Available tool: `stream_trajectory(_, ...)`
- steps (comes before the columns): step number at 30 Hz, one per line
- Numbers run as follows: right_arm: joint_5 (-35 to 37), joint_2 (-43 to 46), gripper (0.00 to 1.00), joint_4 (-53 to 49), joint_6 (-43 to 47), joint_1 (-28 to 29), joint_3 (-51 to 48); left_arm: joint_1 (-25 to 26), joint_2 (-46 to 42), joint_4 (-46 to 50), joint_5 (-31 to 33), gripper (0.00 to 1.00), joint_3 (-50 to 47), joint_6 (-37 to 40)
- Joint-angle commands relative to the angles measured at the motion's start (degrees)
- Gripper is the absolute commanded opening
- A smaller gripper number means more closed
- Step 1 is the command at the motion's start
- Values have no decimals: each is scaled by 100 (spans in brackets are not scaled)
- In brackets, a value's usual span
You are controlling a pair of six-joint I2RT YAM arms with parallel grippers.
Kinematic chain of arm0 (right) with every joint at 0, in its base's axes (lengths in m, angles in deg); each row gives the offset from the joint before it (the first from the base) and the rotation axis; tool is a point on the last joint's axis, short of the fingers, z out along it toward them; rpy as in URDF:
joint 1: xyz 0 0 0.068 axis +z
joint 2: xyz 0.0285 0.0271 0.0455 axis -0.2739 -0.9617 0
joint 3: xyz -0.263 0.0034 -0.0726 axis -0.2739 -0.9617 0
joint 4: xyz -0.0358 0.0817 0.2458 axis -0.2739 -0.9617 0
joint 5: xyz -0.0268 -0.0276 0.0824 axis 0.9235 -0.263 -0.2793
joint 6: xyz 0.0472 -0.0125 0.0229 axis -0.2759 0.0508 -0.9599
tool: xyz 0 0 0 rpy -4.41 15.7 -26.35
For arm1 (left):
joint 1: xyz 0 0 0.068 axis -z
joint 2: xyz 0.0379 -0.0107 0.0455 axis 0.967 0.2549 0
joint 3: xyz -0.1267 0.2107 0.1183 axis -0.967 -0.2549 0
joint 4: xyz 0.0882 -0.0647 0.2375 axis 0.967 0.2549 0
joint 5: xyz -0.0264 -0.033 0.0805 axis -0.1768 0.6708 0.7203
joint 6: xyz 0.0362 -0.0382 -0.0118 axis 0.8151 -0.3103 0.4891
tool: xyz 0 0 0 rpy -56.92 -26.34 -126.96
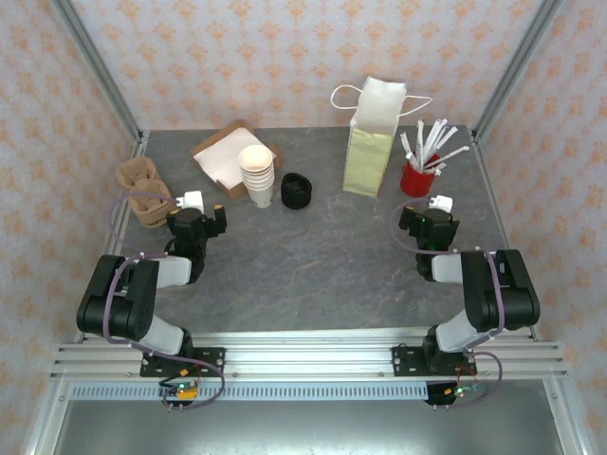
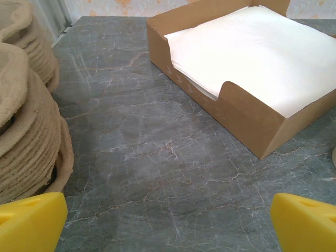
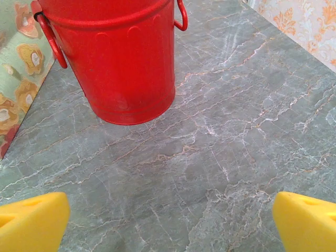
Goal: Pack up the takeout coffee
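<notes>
The takeout coffee is out of view. A tall pale green paper bag (image 1: pixel 373 137) with white handles stands open at the back of the table; its flower-printed side (image 3: pixel 18 68) is at the left edge of the right wrist view. My left gripper (image 1: pixel 194 205) (image 2: pixel 168 226) is open above bare tabletop, between a stack of pulp carriers and a brown box. My right gripper (image 1: pixel 439 210) (image 3: pixel 168 226) is open too, a short way in front of a red bucket. Nothing lies between either pair of yellow fingertips (image 2: pixel 31 220) (image 3: pixel 304 220).
Pulp cup carriers (image 1: pixel 142 190) (image 2: pixel 26 136) are stacked at the far left. The brown box of white napkins (image 1: pixel 232 156) (image 2: pixel 252 68) lies behind a stack of lidless cream cups (image 1: pixel 257 175). Loose black lids (image 1: pixel 297 190) sit beside it. The red bucket (image 1: pixel 414 177) (image 3: pixel 121 58) holds white sticks.
</notes>
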Motion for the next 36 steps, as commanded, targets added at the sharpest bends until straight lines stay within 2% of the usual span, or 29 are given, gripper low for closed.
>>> stream_trajectory(1,32,67,99,164,-65,26,70,-8,11,-162,165,100,-10,80)
stream_trajectory(33,32,72,99,164,-62,25,71,-17,13,-161,169,100,-6,81)
stream_trajectory(36,46,139,99,203,-48,39,30,-12,-94,86,-19,100,103,149)
